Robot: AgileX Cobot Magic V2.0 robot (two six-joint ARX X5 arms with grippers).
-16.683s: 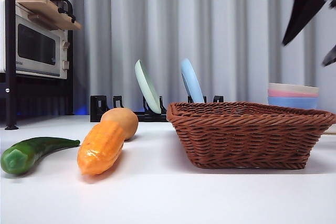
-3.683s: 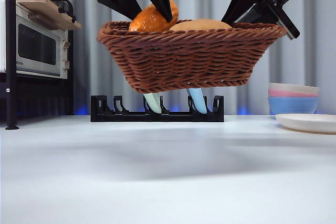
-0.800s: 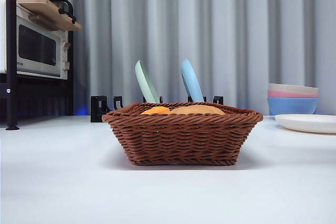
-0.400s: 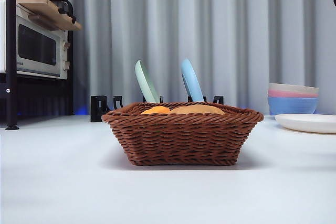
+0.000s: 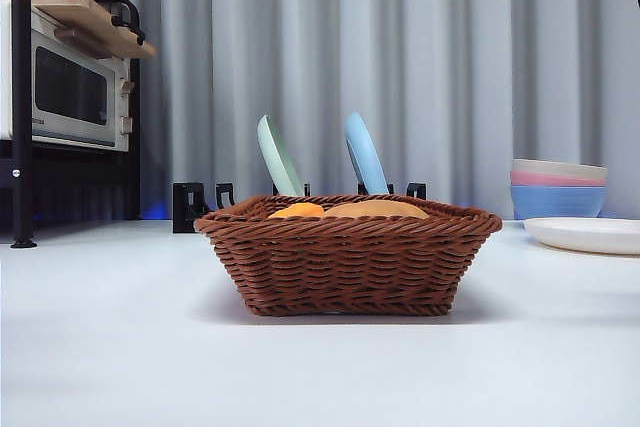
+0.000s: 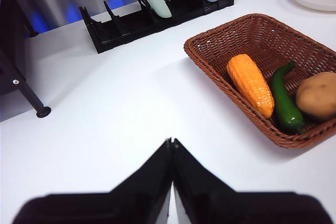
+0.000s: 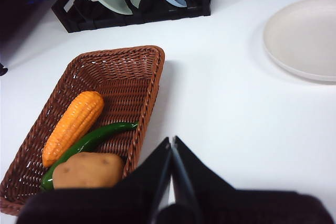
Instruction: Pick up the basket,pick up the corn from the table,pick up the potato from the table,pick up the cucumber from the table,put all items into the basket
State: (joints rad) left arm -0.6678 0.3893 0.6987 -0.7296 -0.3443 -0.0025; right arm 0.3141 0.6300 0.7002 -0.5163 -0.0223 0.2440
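Two claws hang above the white surface (image 5: 320,367), both pulled back and gripping nothing. Nearest in its own wrist view, the left claw (image 6: 171,141) has its two black jaws pressed together to a point, with only bare surface beneath the tips. The right claw (image 7: 172,139) is likewise closed tight and empty, its tips well above the surface and back from the basket (image 5: 347,265).

Beyond the claws, the woven brown basket sits flat on the surface, roughly in the middle of the front view. All three vegetables lie inside it, side by side along its length: the corn (image 6: 251,84) against one long wall, the cucumber (image 6: 283,98) in the middle touching it, and the potato (image 6: 318,95) at the far side. From the low front view only the tops of the corn and potato show over the braided rim. With everything loaded and nothing held, the task looks complete, and the arms appear parked clear.

Farther back stand a black dish rack (image 5: 297,209) holding two upright plates, stacked pastel bowls (image 5: 558,187), a white plate (image 5: 585,234), and a toaster oven (image 5: 65,87) on a shelf.
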